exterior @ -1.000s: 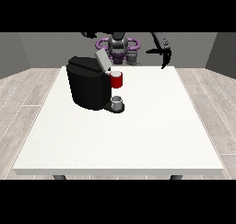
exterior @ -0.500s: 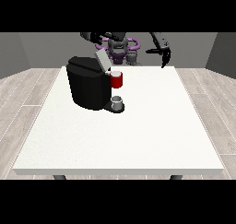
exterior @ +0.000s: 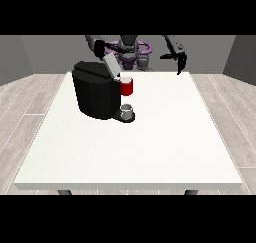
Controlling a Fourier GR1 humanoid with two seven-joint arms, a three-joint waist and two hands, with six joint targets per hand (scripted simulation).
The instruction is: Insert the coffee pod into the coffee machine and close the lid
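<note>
Black coffee machine [exterior: 95, 94] on the white table [exterior: 150, 152], left of centre, with its pale lid [exterior: 111, 66] tilted up and open. Red thing at the machine [exterior: 126, 87] just under the lid's lower end. Directly below, on the machine's foot, a small grey thing [exterior: 128, 110]; impossible to tell whether pod or cup, and no pod plainly visible elsewhere.

Hand at the view's left [exterior: 99, 47] up by the lid's top end, close to it, contact not readable; finger state cannot be told. Hand at the view's right [exterior: 180, 62] raised over the table's far edge, well apart from the machine, holding nothing visible; finger spread cannot be told either.

Judging by its kind: pod probably light, stiff but thin-walled, smooth and easy to let slip or tip. Best pinched across its sides just beneath the rim, kept upright, never squeezed on top. Lid likely a light hinged flap: best pushed down near its free end, away from the hinge.
</note>
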